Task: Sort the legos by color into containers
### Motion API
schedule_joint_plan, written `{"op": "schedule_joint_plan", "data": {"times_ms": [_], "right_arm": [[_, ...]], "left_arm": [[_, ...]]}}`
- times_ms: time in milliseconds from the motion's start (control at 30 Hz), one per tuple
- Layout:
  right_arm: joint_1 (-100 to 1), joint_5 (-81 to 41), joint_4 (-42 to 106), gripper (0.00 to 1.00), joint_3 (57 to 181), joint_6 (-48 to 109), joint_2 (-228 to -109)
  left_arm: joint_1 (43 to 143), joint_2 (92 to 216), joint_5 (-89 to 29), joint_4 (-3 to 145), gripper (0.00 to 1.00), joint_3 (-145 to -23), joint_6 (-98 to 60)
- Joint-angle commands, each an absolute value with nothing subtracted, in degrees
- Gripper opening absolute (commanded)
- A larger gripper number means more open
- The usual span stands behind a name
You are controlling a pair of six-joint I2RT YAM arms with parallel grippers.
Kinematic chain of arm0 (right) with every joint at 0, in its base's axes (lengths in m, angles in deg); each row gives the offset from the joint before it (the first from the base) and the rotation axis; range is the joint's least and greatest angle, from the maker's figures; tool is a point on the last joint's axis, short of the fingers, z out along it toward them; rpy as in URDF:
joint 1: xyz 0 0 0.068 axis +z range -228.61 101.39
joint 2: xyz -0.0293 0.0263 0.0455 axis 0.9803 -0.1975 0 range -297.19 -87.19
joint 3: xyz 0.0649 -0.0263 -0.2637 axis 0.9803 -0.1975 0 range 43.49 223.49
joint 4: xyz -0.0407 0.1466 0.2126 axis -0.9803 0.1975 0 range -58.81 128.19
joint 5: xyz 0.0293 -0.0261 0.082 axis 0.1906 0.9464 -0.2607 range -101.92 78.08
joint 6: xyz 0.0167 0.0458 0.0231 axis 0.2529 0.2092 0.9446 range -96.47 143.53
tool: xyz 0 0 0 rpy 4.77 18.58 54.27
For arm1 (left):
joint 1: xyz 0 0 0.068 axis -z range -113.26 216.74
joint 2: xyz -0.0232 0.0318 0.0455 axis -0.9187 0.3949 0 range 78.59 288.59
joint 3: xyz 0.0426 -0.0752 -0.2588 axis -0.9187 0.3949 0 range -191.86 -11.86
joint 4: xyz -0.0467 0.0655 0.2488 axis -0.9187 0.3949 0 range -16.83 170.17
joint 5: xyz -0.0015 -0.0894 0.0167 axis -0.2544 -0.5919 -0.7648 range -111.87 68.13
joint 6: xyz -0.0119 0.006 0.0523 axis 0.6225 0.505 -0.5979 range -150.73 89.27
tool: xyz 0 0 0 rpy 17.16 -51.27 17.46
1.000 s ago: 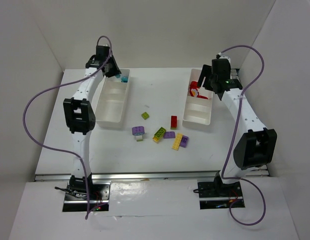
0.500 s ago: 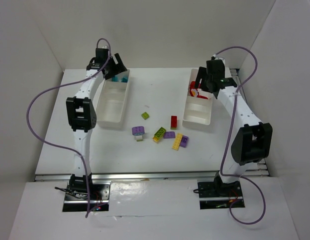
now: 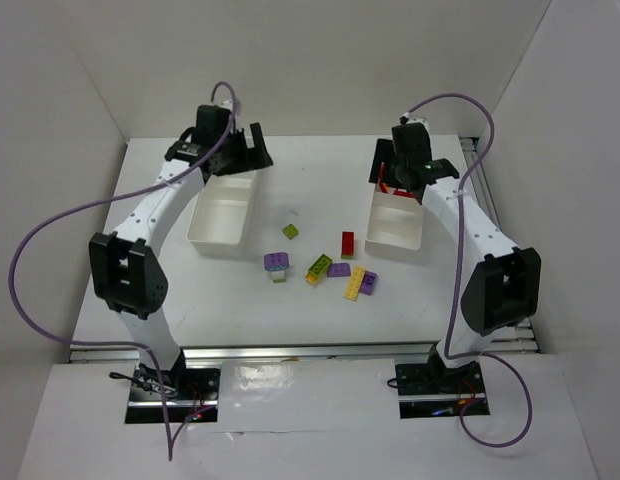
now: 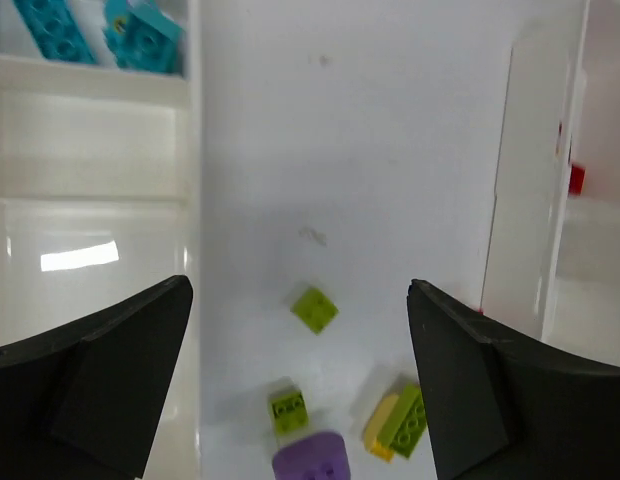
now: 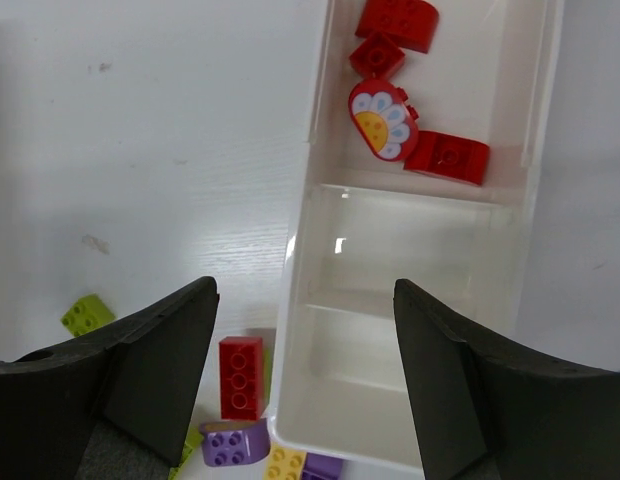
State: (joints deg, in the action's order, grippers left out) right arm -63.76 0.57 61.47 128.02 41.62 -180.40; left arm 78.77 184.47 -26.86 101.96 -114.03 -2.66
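Left fingers (image 4: 90, 380) spread, empty; right fingers (image 5: 120, 370) spread, empty, above tray (image 5: 410, 240) holding red legos (image 5: 447, 157)

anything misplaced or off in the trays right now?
Nothing stands out. Teal bricks share one end compartment of the left tray, red pieces one end compartment of the right tray; the daisy-printed piece there has a red edge.

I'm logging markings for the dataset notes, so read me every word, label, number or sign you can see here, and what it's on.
No readable words or numbers in any view.
Only printed mark: a white-and-yellow daisy, no letters, on a red piece in the right tray.
Studs on the red brick: too small to read any embossing.
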Motion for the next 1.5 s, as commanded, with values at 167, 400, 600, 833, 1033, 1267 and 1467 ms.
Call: {"op": "schedule_joint_plan", "data": {"times_ms": [167,400,600,833,1033,1267,1467], "right_arm": [[-60.86,-0.58,59.93,0.78,124.88,42.43,-173.94],[-58.49,-1.11,59.93,0.78,122.59,43.04,-172.79],[-57.96,-1.11,59.93,0.78,122.59,43.57,-172.27],[-57.96,0.47,60.46,0.78,122.59,43.57,-171.21],[-57.96,0.47,60.98,0.78,122.68,43.04,-171.91],[-57.96,-0.06,60.37,0.78,123.2,42.52,-171.92],[-57.96,0.47,60.37,0.8,122.68,42.52,-171.92]], "left_arm": [[90.55,170.62,-20.99,110.33,1.0,-95.01,-4.19],[98.29,167.44,-20.38,112.99,1.0,-86.75,-9.37],[100.75,169.02,-22.04,110.96,1.0,-84.02,-15.87],[101.81,173.86,-15.72,113.6,1.0,-86.04,-12.46],[103.12,173.33,-18.27,109.46,1.0,-84.37,-9.9],[103.13,179.22,-14.83,108.24,0.97,-85.07,-11.4],[103.13,182.55,-24.75,108.41,0.92,-95.32,-7.89]]}}
